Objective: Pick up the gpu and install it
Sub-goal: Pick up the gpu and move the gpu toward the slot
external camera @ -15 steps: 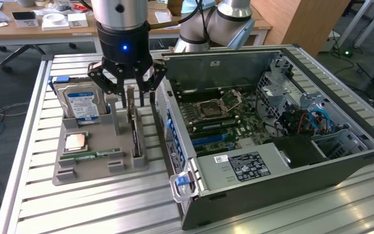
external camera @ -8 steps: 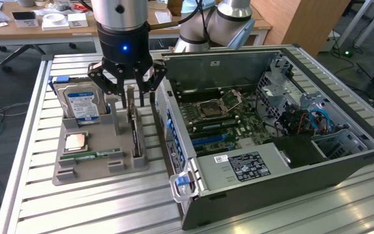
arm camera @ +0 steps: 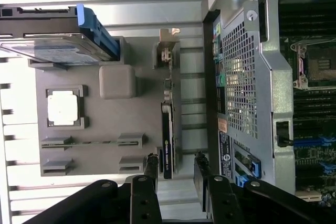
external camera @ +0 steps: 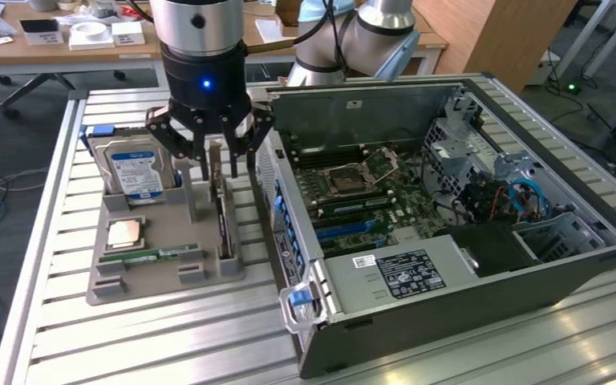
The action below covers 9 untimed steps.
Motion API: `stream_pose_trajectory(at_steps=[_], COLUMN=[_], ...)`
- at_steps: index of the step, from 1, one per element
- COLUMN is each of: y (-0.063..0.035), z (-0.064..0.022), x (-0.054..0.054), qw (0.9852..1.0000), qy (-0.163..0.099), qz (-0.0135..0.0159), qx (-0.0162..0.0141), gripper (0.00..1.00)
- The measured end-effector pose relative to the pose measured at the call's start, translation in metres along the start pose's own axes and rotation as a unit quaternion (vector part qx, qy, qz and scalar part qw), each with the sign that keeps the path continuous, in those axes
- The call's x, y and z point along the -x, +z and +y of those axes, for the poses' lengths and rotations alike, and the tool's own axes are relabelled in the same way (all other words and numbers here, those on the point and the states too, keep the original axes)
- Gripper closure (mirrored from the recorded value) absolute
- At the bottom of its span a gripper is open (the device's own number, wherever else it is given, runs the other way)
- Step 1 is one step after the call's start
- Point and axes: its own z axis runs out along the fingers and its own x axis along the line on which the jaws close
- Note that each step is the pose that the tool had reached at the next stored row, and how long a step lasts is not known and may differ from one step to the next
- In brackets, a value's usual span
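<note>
Tool spread over gpu
Fingers straddle the card, which stands on edge in the gray holder.

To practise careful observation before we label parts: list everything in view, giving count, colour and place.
table: one, silver, slatted, under everything
case: one, dark, open, on the exterior view's right
tray: one, grey, on the table beside the case
gpu: one, dark, on edge in the tray
hard drive: one, silver with blue-white label, upright at the tray's far end
cpu: one, pale, flat in the tray
memory stick: one, green, flat in the tray's near part
gripper: one, black, open, astride the gpu
arm: one, silver and black, above the gripper
</note>
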Motion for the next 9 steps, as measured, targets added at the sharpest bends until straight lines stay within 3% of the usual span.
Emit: stream_pose_trajectory(at_steps=[7,9], y=[0.0012,0.0014], z=[-0.0001,0.0000], x=[0.0000,0.0000], qw=[1.0000,1.0000], qy=[0.000,0.000], qz=[0.0000,0.0000], qx=[0.0000,0.0016], gripper=[0.58,0.58])
